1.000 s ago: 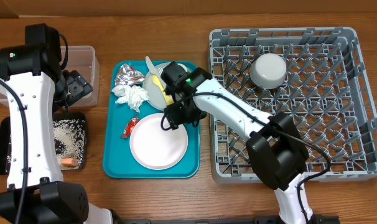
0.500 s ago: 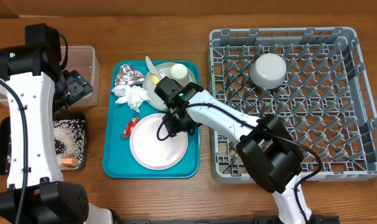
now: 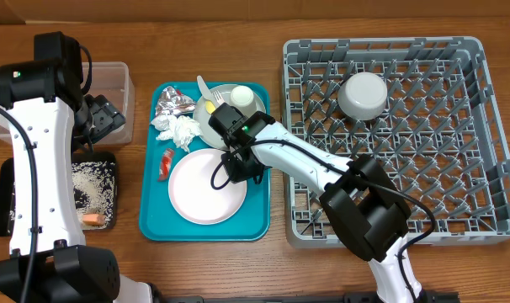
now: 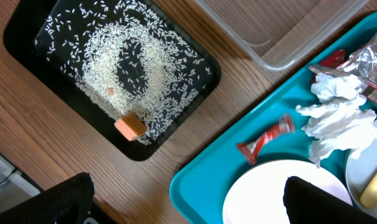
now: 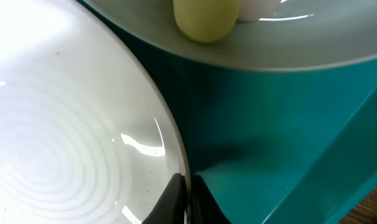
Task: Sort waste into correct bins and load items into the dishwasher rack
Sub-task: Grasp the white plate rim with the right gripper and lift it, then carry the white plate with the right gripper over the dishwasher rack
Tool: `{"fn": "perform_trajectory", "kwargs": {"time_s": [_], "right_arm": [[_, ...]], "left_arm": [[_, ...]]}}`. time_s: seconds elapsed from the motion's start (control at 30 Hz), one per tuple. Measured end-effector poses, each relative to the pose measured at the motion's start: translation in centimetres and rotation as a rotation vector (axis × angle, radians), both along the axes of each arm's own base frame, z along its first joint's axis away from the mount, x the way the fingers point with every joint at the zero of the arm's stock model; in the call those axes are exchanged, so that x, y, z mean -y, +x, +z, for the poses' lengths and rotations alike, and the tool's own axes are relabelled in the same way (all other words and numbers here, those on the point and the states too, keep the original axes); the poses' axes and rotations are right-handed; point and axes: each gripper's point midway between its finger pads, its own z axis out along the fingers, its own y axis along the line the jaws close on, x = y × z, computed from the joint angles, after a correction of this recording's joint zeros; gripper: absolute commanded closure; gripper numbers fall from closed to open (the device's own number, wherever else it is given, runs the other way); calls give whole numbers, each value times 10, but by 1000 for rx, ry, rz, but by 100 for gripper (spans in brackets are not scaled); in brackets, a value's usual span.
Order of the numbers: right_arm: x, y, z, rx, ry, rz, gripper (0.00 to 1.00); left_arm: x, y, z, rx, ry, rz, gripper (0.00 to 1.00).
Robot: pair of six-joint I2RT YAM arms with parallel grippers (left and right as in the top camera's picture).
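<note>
My right gripper is clenched on the rim of the white round plate; my left gripper hangs spread wide, holding nothing.

The grey dishwasher rack fills the right side of the table and holds an upturned small white bowl near its back. Left of it, the teal tray carries the white plate at the front and the grey-green plate behind it, with a white cup and a yellow-handled knife on it. Far left, the clear tub sits behind the black tray, which holds rice grains and an orange cube. The foil ball, napkin and red packet lie along the teal tray's left side.
</note>
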Motion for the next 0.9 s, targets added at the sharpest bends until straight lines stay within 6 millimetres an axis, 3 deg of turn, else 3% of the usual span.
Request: {"fn": "perform_trajectory", "kwargs": {"time_s": [0.13,0.27,0.4,0.5,0.67,0.77,0.9], "right_arm": [[4,-5,5,-31,-18,-8,96],[12,-2,24,-58,-37,-31,96],[27,31,61,-4,-35,-101,96],[50,59,97,65,-49,-168,96],[112,115,180,276,-65,-331,96],[172,134,232,416,-106,-463,96],[232,142,264,508,-156,-592,96]], "left_arm": [[0,0,0,0,0,0,0],[0,0,0,0,0,0,0],[0,0,0,0,0,0,0],[0,0,0,0,0,0,0],[0,0,0,1,1,0,0],[0,0,0,0,0,0,0],[0,0,0,1,1,0,0]]}}
